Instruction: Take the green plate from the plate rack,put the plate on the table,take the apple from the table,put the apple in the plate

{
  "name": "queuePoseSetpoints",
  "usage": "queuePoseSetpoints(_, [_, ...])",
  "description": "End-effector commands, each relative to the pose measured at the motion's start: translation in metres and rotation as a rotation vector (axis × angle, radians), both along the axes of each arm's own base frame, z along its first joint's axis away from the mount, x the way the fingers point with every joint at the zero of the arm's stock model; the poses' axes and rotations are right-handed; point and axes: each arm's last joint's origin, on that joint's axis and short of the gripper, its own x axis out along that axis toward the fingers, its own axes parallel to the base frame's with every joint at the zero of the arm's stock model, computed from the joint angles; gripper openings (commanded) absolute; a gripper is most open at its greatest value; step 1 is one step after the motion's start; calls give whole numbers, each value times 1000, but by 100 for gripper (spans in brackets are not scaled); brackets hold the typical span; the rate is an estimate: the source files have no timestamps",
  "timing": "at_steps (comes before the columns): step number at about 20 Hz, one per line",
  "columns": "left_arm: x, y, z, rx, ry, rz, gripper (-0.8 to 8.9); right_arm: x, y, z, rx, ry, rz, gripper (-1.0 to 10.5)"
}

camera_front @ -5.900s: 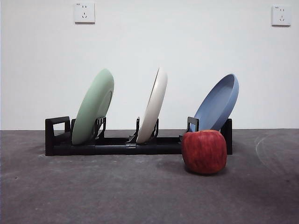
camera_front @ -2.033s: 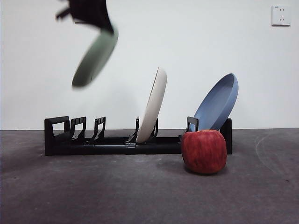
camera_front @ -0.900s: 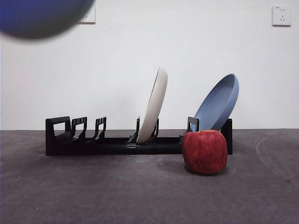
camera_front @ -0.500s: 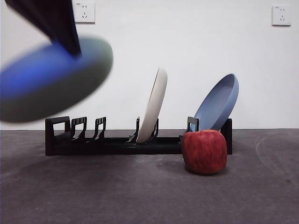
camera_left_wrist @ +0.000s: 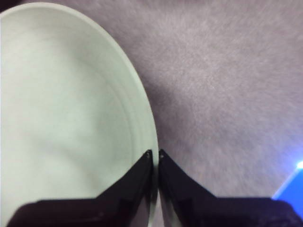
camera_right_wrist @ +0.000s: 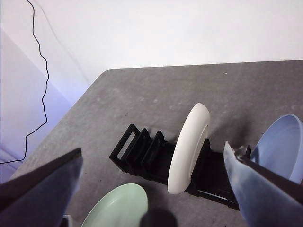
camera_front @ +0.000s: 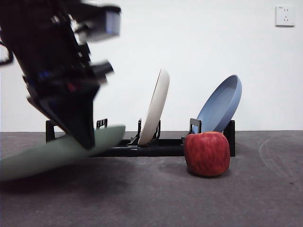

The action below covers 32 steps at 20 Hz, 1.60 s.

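The pale green plate [camera_front: 52, 153] hangs almost flat, just above the table [camera_front: 156, 198] at the front left, its right edge slightly raised. My left gripper [camera_front: 87, 139] comes down from above and is shut on its rim; the left wrist view shows the two jaws [camera_left_wrist: 155, 154] pinching the edge of the green plate [camera_left_wrist: 66, 113]. The dark red apple [camera_front: 207, 153] stands on the table in front of the black plate rack [camera_front: 161, 149], at its right end. My right gripper [camera_right_wrist: 151, 189] is open, high above the rack [camera_right_wrist: 142, 149], and sees the green plate [camera_right_wrist: 118, 208] below.
A cream-white plate [camera_front: 156, 108] stands upright in the rack's middle slot and a blue plate [camera_front: 220, 104] leans at its right end, just behind the apple. The rack's left slots hold nothing. A wall with a socket [camera_front: 285, 15] closes the back.
The left arm has come down with the green plate, from above rack height to just over the table at the front left, and the plate has turned flatter. Apple and rack are unmoved.
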Motion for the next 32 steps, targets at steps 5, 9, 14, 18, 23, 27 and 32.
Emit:
queuePoseSetpoints(5, [3,-12,-34,20,154,-21,3,0,0,-1,-13,11,3,501])
queuePoseSetpoints(9, [1,-10,-24,-13,136,-3,163,0,0,-1,-14,11,3,501])
queuePoseSetpoints(14, [0,-9,-21,-30,132,14,179,0,0,-2,-16,15,4,501])
queuePoseSetpoints(18, [0,-8,3,-79,92,15,354,-2,0,-9,-80,59,24,501])
queuePoseSetpoints(23, [-15,8,118,-314,-90,-26,354,-10,4,-27,-204,200,95,501])
queuePoseSetpoints(27, [-43,40,199,-349,-155,-89,354,-14,23,-53,-374,394,180,501])
queuePoseSetpoints(32, [-70,72,232,-269,-133,-134,354,-12,72,-79,-579,439,237,501])
